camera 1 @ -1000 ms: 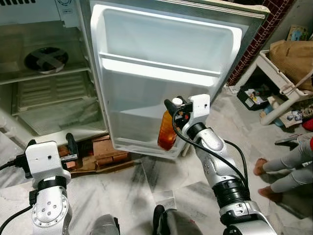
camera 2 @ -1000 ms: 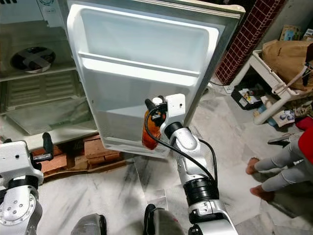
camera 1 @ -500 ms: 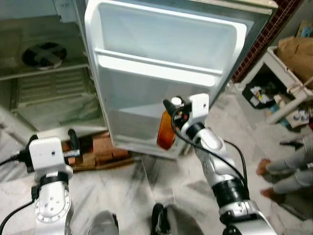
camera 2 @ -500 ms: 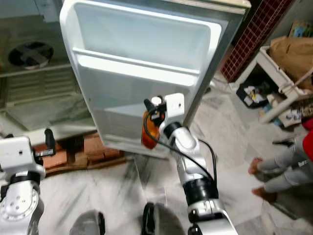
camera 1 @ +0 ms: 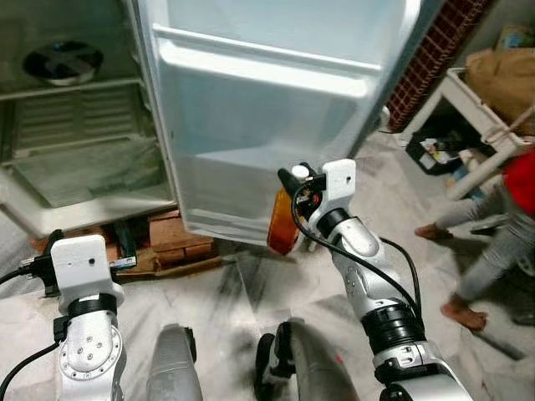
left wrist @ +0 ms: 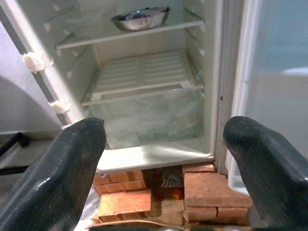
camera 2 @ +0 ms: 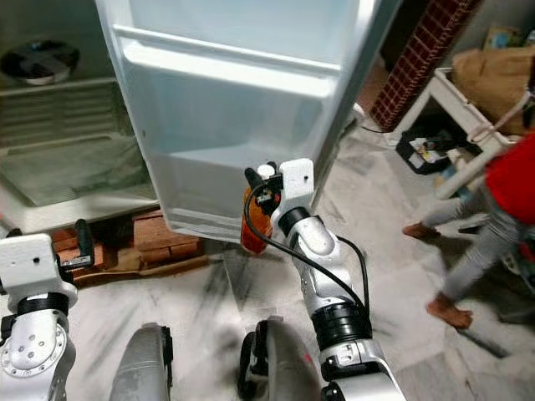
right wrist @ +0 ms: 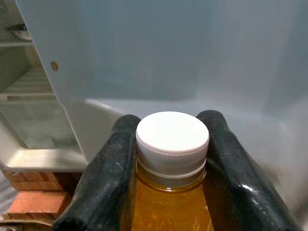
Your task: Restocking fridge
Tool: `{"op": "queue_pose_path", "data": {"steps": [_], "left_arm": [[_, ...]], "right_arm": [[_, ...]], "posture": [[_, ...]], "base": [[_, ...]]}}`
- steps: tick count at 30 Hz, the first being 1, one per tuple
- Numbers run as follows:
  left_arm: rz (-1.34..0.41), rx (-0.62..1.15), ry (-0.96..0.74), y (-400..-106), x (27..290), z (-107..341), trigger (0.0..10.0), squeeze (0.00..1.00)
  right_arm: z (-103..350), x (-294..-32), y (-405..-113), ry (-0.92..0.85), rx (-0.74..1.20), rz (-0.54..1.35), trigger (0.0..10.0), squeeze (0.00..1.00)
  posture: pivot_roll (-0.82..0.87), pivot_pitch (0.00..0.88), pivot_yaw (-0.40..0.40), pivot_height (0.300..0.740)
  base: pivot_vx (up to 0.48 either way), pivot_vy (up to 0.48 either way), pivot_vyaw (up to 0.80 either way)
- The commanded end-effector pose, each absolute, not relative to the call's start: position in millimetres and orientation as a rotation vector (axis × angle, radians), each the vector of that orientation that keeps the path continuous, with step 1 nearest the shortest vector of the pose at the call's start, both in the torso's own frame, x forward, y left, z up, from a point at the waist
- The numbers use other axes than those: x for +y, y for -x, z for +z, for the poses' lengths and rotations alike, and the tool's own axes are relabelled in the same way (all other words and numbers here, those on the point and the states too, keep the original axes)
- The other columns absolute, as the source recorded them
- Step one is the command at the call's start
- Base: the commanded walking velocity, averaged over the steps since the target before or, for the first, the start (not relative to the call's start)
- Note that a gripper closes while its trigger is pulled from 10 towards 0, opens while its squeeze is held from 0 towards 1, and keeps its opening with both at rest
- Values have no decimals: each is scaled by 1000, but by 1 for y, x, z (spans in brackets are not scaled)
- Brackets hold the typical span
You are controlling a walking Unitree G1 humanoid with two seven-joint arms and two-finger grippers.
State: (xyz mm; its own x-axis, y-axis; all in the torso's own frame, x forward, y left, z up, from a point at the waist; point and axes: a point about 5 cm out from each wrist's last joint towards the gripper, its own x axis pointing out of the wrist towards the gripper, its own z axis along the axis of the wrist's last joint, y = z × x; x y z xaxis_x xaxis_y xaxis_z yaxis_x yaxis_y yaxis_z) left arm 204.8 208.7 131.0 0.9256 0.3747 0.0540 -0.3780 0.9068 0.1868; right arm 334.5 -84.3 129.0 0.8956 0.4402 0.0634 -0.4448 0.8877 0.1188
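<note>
view dipped nearer fridge door [camera 1: 251, 125]; right gripper [right wrist: 168, 144] still clamped on orange bottle [camera 1: 282, 224], unplaced; left gripper [left wrist: 163, 159] spread, idle.

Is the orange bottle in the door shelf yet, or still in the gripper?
Still in the gripper. The right gripper is clamped at the orange bottle neck below its white cap, in front of the fridge door.

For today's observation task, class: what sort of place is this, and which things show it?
Probably a home kitchen or utility corner: an open fridge raised on bricks, a marble floor, and a barefoot person beside a cluttered rack.
</note>
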Motion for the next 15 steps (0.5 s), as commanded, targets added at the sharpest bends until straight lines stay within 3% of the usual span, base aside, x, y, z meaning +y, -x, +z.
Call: {"op": "queue_pose_path", "data": {"steps": [1, 7, 15], "left_arm": [[386, -27, -205, -203, 206, 132, 10000, 0], [367, -48, -200, -202, 202, 133, 10000, 0], [379, -33, -205, -203, 204, 131, 10000, 0]], "right_arm": [[133, -87, -335, -122, -57, 454, 10000, 0], [132, -85, -334, -112, -57, 473, 10000, 0], [132, -84, -334, -114, -55, 480, 10000, 0]], "posture": [[104, 194, -118, 640], [102, 197, -121, 640], [101, 197, -122, 586]], "base": [[0, 0, 0], [0, 0, 0], [0, 0, 0]]}}
